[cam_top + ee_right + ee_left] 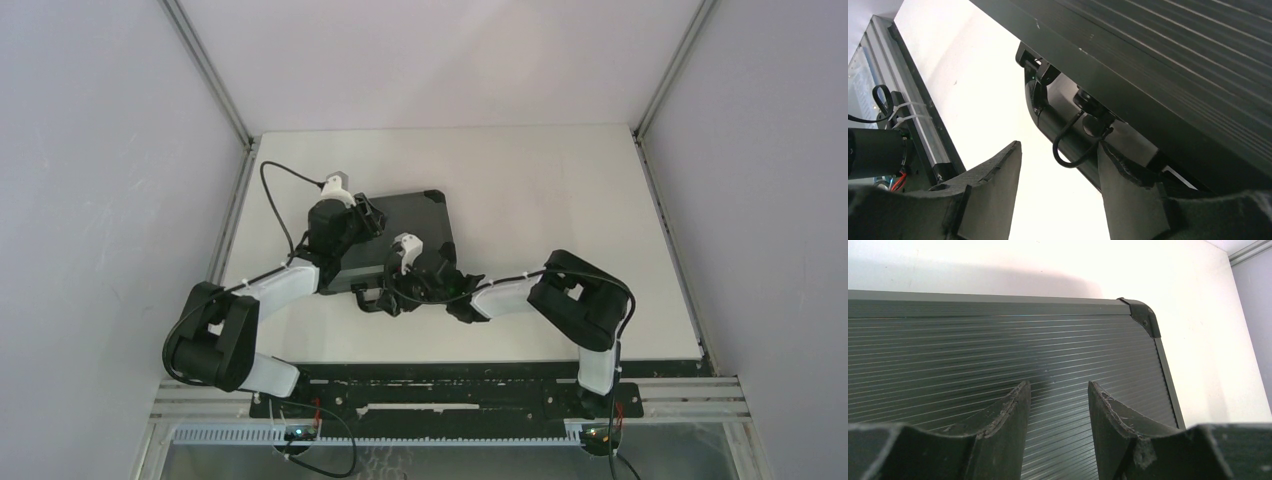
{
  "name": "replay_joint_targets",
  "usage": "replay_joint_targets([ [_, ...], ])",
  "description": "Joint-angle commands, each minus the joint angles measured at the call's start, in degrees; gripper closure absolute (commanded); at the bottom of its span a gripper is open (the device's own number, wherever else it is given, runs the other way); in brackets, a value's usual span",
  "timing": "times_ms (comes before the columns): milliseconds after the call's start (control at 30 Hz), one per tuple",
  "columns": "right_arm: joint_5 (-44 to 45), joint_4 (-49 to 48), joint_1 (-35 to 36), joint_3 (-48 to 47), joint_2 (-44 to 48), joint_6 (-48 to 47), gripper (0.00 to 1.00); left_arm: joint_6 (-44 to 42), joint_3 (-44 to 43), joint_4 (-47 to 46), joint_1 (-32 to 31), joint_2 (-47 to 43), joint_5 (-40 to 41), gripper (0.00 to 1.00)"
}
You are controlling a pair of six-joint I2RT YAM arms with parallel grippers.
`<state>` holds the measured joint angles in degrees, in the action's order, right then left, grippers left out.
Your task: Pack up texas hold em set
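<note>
The black ribbed briefcase (400, 222) lies flat on the white table with its lid down. Chips, card decks and buttons are hidden. My left gripper (366, 214) hovers over the lid's far left part. In the left wrist view it (1058, 385) is open and empty just above the ribbed lid (998, 340). My right gripper (388, 292) is at the case's near side by the handle (368, 297). In the right wrist view it (1058, 144) is open and empty. One of its fingertips (1113, 170) sits beside the handle (1040, 112) and a small black wire loop (1062, 156).
The white table (560, 200) is enclosed by grey walls on three sides. A metal rail with cabling (923, 130) runs along the near edge, close to the right gripper. The case's metal corner cap (1144, 316) is near the table's back wall.
</note>
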<state>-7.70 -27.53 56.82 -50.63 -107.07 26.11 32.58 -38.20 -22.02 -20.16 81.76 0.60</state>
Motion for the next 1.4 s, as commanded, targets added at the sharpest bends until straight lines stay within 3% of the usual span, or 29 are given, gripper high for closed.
replay_joint_targets([
  [0, -1.08, 2.52, 0.24, -4.39, -2.58, 1.94, 0.34, 0.6, 2.5, 3.7, 0.26, -0.38, -1.44, 0.49],
  [200, -8.08, -1.79, 0.04, -4.79, -3.36, 4.85, 0.32, 0.58, 2.62, 4.0, 0.22, -0.63, -1.17, 0.49],
  [467, -20.25, -25.84, -3.93, 1.66, -3.19, 16.55, 0.33, 0.56, 2.77, 3.66, 0.22, -0.77, -1.35, 0.49],
  [767, -20.25, -24.4, -4.79, 0.61, -4.19, 14.28, 0.36, 0.21, 3.45, 3.34, 0.23, -0.87, -0.74, 0.49],
  [833, -18.12, -18.61, -4.28, 0.62, -1.99, 10.07, 0.45, 0.11, 3.64, 3.43, 0.21, -1.25, -0.46, 0.49],
  [933, -9.44, -7.12, -0.64, 1.68, 2.23, 1.03, 0.98, -0.06, 3.9, 3.48, 0.26, -2.33, -0.03, 0.49],
  [1033, -6.46, -4.71, 1.25, 4.23, 2.99, -1.09, 1.0, -0.15, 4.07, 3.48, 0.21, -3.14, 0.06, 0.49],
  [1367, -1.55, -11.91, 3.57, 7.39, -3.73, 2.31, 1.0, 0.24, 4.18, 3.43, 0.21, -3.62, 0.43, 0.49],
])
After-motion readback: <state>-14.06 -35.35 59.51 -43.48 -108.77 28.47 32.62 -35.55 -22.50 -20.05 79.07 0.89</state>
